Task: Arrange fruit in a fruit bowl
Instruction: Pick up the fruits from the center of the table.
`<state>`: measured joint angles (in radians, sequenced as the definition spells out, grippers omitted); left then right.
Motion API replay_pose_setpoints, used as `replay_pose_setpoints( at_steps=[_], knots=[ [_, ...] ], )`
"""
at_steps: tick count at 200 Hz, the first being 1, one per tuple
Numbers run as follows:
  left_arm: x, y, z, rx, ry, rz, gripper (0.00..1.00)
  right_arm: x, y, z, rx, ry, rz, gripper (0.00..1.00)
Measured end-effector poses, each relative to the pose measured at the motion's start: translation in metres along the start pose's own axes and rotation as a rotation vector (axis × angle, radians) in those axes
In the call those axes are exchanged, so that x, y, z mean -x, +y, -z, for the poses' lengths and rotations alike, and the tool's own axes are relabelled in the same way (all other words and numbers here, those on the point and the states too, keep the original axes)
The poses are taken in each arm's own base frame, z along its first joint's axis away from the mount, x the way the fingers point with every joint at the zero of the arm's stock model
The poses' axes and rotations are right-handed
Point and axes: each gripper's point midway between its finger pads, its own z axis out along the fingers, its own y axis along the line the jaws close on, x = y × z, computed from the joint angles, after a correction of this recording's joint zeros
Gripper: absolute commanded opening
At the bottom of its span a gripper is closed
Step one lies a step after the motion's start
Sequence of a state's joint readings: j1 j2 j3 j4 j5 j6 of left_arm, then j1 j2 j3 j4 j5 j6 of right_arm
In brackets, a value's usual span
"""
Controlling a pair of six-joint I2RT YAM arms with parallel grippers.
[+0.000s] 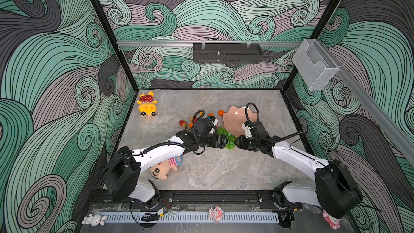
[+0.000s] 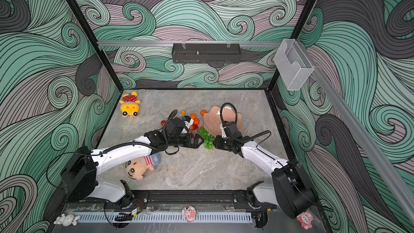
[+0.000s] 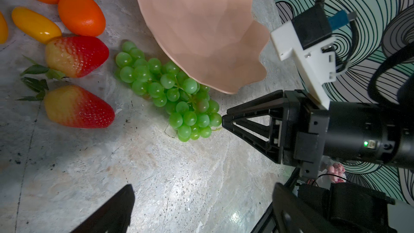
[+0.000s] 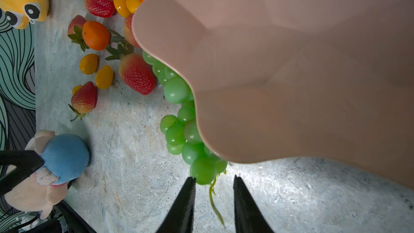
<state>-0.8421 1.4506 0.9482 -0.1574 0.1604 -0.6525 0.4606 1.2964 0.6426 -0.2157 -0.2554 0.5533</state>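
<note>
Green grapes [image 3: 170,90] lie on the table [image 3: 156,175], partly under the rim of the bowl [image 3: 201,30], with the right gripper [image 4: 214,189] narrowly open around their stem and the left gripper [image 1: 224,141] open, empty, just beside them.

Grey table [image 1: 212,171] bears fruit [image 1: 221,112], bowl [image 1: 235,119], dolls [image 1: 147,106].

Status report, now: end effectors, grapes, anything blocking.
Left end effector open, empty, near grape bunch. Right end effector open, straddling the bunch's stem. Fruit bowl rim overhangs the grapes; no fruit visible inside.
</note>
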Motion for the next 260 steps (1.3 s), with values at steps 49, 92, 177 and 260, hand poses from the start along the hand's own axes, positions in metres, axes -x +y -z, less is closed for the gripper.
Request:
replay_pose_setpoints(
  at_steps=[49, 92, 177, 260],
  knots=[
    [0.0, 0.005, 0.0, 0.027, -0.003, 0.003, 0.99, -0.001, 0.002, 0.0, 0.013, 0.007, 0.003, 0.06],
    [0.002, 0.013, 0.01, 0.076, -0.025, 0.011, 0.98, -0.004, 0.003, 0.0, 0.017, 0.021, 0.017, 0.0],
    [-0.008, 0.025, 0.032, 0.087, -0.073, 0.04, 0.99, -0.018, 0.026, 0.029, 0.088, 0.005, 0.138, 0.0],
    [-0.01, 0.033, 0.045, 0.128, -0.09, 0.067, 0.99, -0.025, 0.065, 0.076, 0.161, -0.035, 0.273, 0.0]
  ],
)
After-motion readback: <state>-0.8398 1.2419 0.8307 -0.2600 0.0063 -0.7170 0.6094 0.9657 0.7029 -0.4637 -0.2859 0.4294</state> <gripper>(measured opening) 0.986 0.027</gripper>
